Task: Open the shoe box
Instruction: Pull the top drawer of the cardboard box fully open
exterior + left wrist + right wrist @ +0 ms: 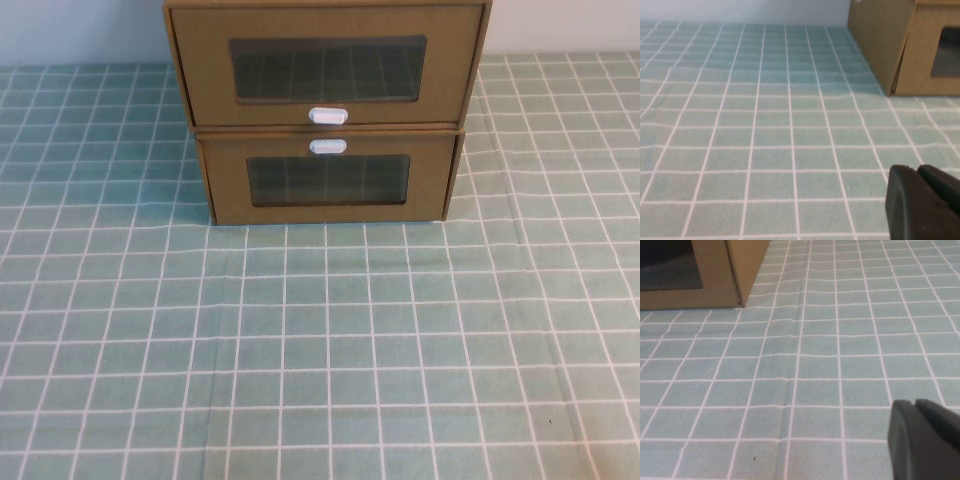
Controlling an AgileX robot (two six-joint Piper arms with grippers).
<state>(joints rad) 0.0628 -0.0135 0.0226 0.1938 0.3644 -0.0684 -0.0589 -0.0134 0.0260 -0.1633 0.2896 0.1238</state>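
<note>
Two brown cardboard shoe boxes are stacked at the back middle of the table. The upper box [327, 60] and the lower box [328, 190] each have a dark window in the front flap, and both fronts are closed. A white handle [328, 116] sits at the upper flap's lower edge, and another white handle [328, 146] at the lower flap's upper edge. Neither arm shows in the high view. My left gripper [916, 169] is shut and empty above the cloth, left of the boxes [900, 45]. My right gripper [914, 402] is shut and empty, right of the boxes [715, 270].
A green tablecloth [320, 350] with a white grid covers the whole table. A pale wall [80, 30] rises right behind the boxes. A slight crease [799, 325] runs through the cloth on the right side.
</note>
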